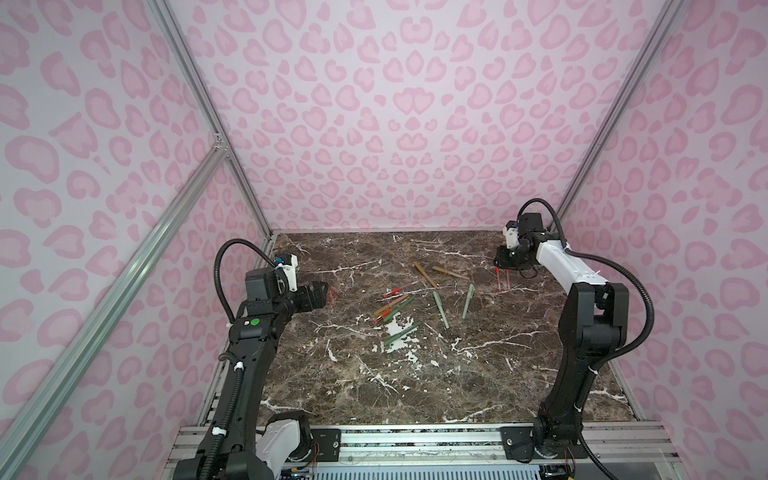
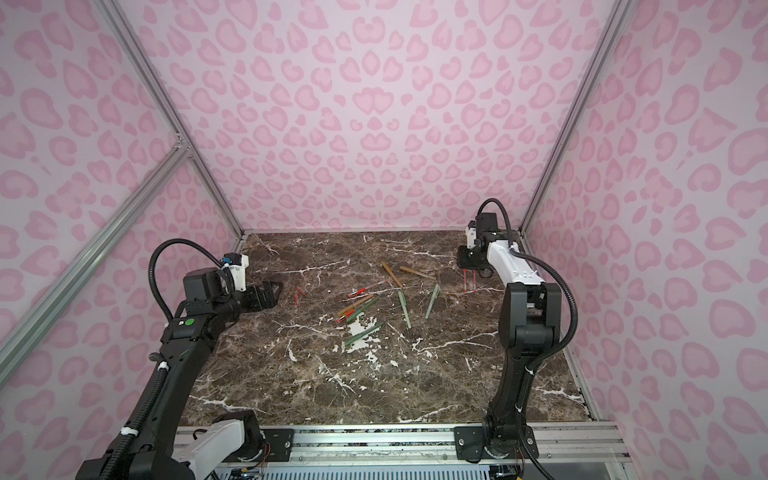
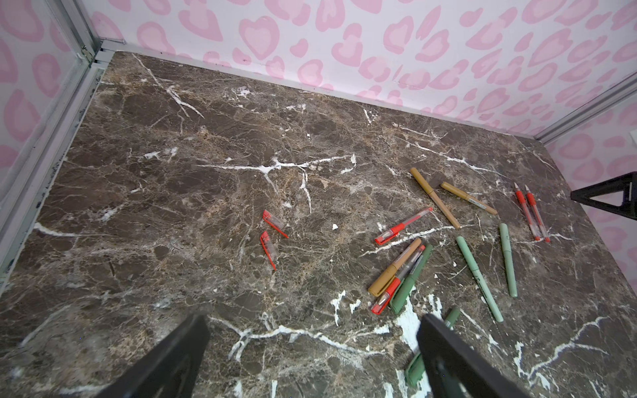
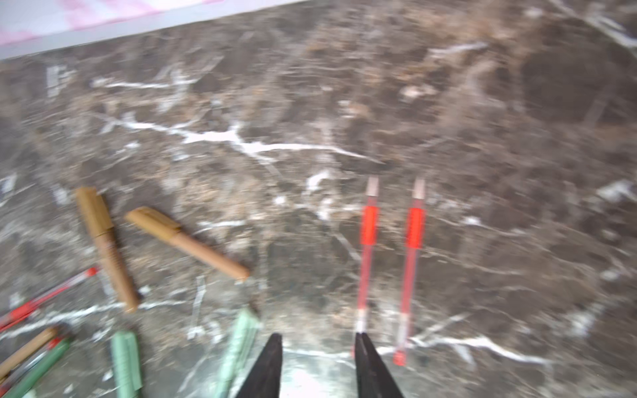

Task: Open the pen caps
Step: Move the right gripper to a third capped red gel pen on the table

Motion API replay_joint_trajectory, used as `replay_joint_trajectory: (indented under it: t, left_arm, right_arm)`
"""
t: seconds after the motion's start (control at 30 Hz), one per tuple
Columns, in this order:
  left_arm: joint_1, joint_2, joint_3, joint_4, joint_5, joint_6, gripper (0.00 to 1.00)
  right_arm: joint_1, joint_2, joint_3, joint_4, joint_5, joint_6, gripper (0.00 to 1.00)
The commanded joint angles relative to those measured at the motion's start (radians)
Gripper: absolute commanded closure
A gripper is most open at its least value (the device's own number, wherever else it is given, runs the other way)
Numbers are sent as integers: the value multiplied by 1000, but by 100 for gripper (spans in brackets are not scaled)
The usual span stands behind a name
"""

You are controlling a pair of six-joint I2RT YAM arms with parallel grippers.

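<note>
My right gripper (image 4: 317, 339) hung with jaws parted and empty, two bare red pens (image 4: 413, 227) just beside one fingertip. The pen caps (image 4: 94, 210) yet to pull sat on the tan, green and red pens toward the left arm. The nearest, a pale green pen (image 4: 241, 339), lay nearly parallel to my fingers, nothing between. The left gripper (image 3: 313, 317) gaped wide, two loose red caps (image 3: 272, 220) ahead.
</note>
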Motion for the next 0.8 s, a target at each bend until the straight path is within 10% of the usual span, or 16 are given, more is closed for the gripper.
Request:
replay_joint_trajectory:
  t: [0.0, 0.77]
  left_arm:
    - [2, -7, 3, 40, 14, 6, 2]
    - [2, -9, 9, 32, 11, 14, 2]
  right_arm:
    - [83, 26, 44, -40, -33, -94, 51]
    - [495, 593, 754, -285, -55, -400, 42]
